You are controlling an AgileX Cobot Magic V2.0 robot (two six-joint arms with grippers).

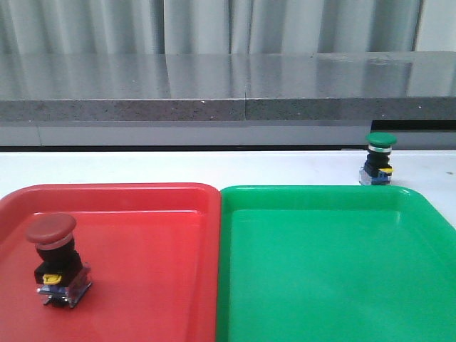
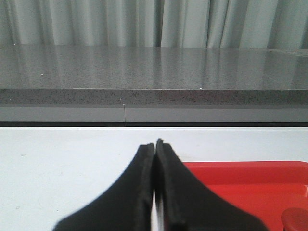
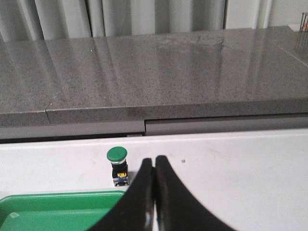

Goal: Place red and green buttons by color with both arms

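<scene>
The red button (image 1: 55,258) stands upright inside the red tray (image 1: 142,214), in its left half, toward the near side. Its dark red cap sits over a black body with a yellow tab, on a clear-blue base that rests on the tray floor. In the left wrist view only a curved slice of that cap (image 2: 296,221) shows at the frame's edge, so little more can be told of it from there.

The green button (image 1: 377,158) stands upright on the white worktop (image 1: 178,167), just behind the far right corner of the green tray (image 1: 320,263) and apart from its rim. The right wrist view shows the same green button (image 3: 117,166) on the worktop, just past the edge of the green tray (image 3: 57,207).

The two trays lie side by side, red on the left and green on the right, with their inner rims touching or nearly so.

The left claw (image 2: 154,144) is closed, its two black fingers pressed together with nothing between them, above the worktop beside the red tray (image 2: 240,183). The right claw (image 3: 154,161) is likewise closed and empty, high above the worktop and well away from the green button.

A grey stone ledge (image 1: 214,85) runs along the back, with pale curtains (image 1: 214,25) behind it.
</scene>
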